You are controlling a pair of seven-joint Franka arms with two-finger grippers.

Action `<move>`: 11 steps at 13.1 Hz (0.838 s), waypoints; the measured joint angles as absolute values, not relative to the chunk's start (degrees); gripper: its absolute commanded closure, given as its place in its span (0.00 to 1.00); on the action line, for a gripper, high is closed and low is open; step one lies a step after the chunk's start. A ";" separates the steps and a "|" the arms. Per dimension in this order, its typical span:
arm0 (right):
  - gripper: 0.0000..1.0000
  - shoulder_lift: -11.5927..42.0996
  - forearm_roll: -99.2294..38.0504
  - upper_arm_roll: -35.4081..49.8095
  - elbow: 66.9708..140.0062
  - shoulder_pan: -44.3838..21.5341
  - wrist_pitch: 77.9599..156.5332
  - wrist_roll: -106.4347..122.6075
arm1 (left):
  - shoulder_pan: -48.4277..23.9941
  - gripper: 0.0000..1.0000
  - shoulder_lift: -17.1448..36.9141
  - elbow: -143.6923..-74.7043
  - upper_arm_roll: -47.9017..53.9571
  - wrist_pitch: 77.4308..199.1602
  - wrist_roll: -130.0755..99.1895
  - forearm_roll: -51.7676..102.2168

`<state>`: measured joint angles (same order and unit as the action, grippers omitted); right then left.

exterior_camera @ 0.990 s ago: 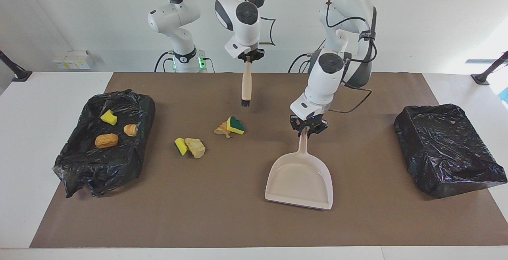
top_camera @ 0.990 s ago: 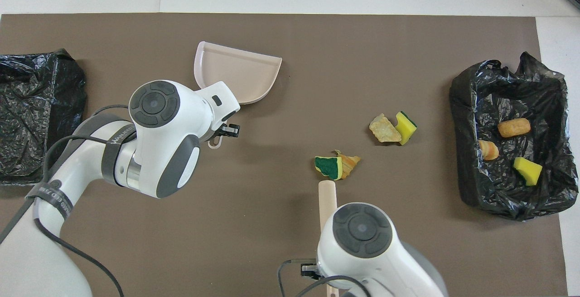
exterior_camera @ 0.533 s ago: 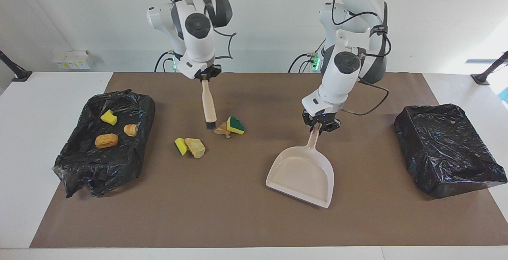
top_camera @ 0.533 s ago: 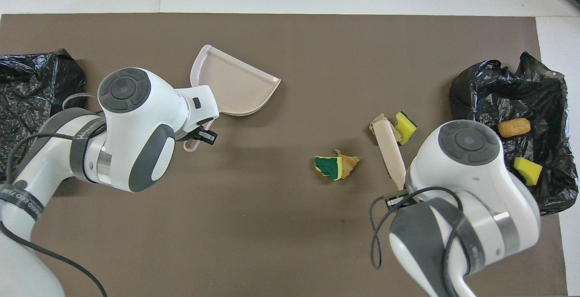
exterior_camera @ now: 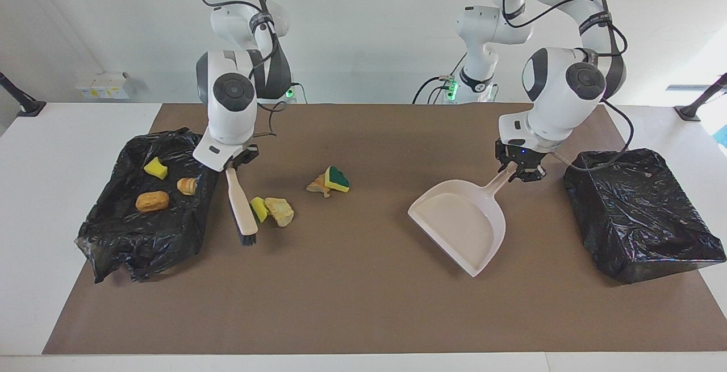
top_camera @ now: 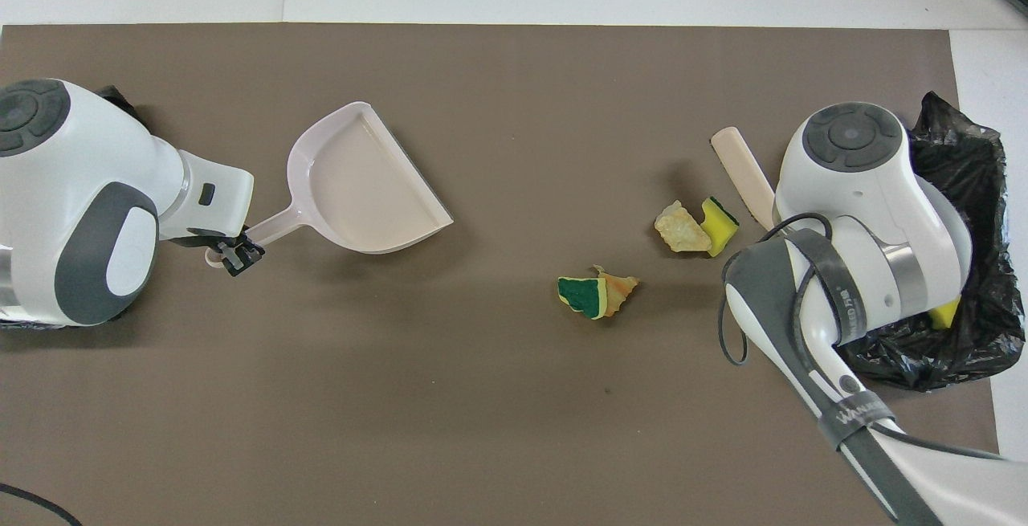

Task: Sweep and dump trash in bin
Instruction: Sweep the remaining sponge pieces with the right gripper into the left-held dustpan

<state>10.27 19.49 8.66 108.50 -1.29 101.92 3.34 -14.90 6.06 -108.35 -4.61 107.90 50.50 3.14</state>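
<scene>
My left gripper (exterior_camera: pixel 518 168) is shut on the handle of the beige dustpan (exterior_camera: pixel 463 224), whose mouth (top_camera: pixel 409 165) faces the right arm's end of the table. My right gripper (exterior_camera: pixel 233 163) is shut on the beige brush (exterior_camera: pixel 241 207). The brush slants down with its bristles (exterior_camera: pixel 248 240) between the bin (exterior_camera: pixel 113 235) and a pair of trash scraps (exterior_camera: pixel 272 210). A second pair of trash scraps (exterior_camera: pixel 329 180) lies nearer the table's middle. Three scraps (exterior_camera: pixel 152 201) lie inside the bin. In the overhead view the right arm hides its gripper and part of the bin (top_camera: pixel 964 156).
A second black-bagged bin (exterior_camera: pixel 636 213) stands at the left arm's end, close to the left gripper. A brown mat (exterior_camera: pixel 352 304) covers the table under everything. Bare mat stretches between the dustpan (top_camera: pixel 361 185) and the scraps (top_camera: pixel 598 293).
The right arm swung the brush from the middle of the table to beside the bin. The left arm carried the dustpan toward its own end and turned its mouth toward the scraps.
</scene>
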 measured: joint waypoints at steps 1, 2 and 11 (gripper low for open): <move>1.00 11.20 19.29 8.68 108.97 -1.15 101.91 2.87 | -14.90 1.00 5.95 -108.56 -4.49 107.21 54.37 3.14; 1.00 11.61 18.70 8.68 109.70 -0.97 101.80 2.23 | -14.91 1.00 5.76 -109.09 -4.31 106.99 58.47 3.12; 1.00 -0.10 -0.05 9.62 127.31 -7.40 98.48 1.39 | -26.78 1.00 3.96 -118.71 -3.07 113.76 62.84 -4.15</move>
<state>-0.10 -0.05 9.62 127.31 -7.40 98.48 1.39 -26.78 3.96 -118.71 -3.07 113.76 62.84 -4.15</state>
